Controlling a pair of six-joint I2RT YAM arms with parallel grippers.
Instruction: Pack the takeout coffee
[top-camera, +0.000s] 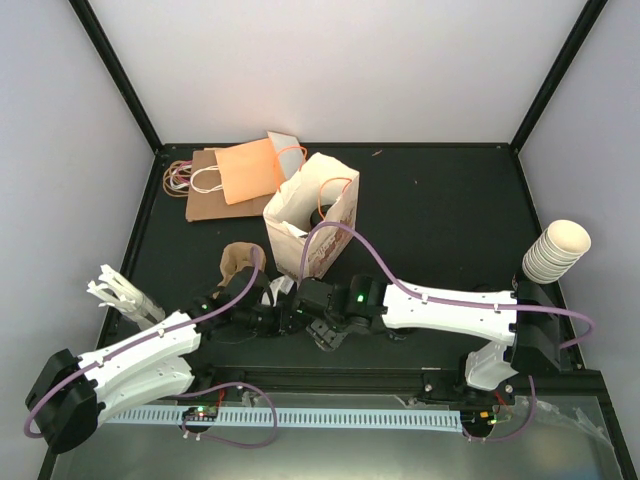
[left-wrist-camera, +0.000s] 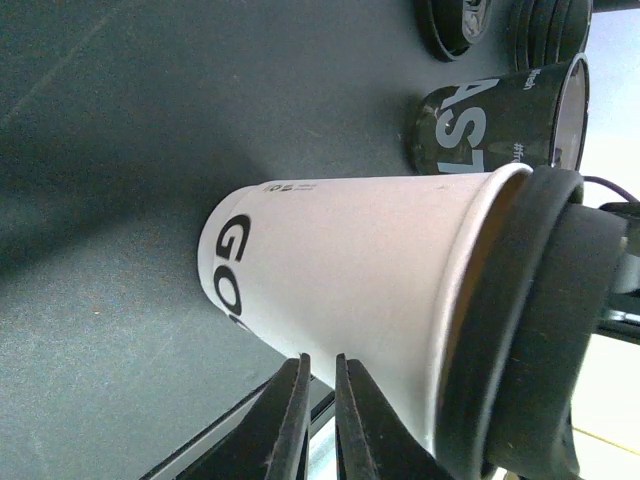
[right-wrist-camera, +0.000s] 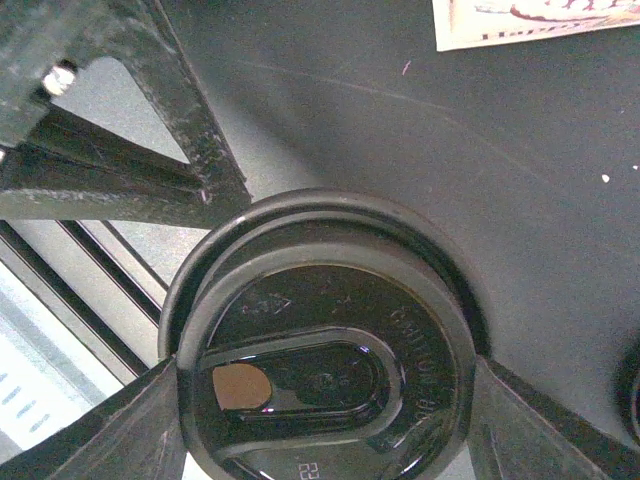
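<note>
Currently the right gripper (right-wrist-camera: 330, 420) clamps the black lid (right-wrist-camera: 320, 330) from above, one finger against each side. The lid is just off the open mouth of the cream cup (left-wrist-camera: 340, 270) printed "GO", which is at the table's (left-wrist-camera: 100, 150) near side, close to the open bag (top-camera: 310, 215); I cannot tell whether its base touches the table. Left gripper (left-wrist-camera: 322, 365) sits beside the cup wall, fingers almost together with nothing between, and a black cup (left-wrist-camera: 490, 125) is near.

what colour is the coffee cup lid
Black lid, best seen in the right wrist view.
</note>
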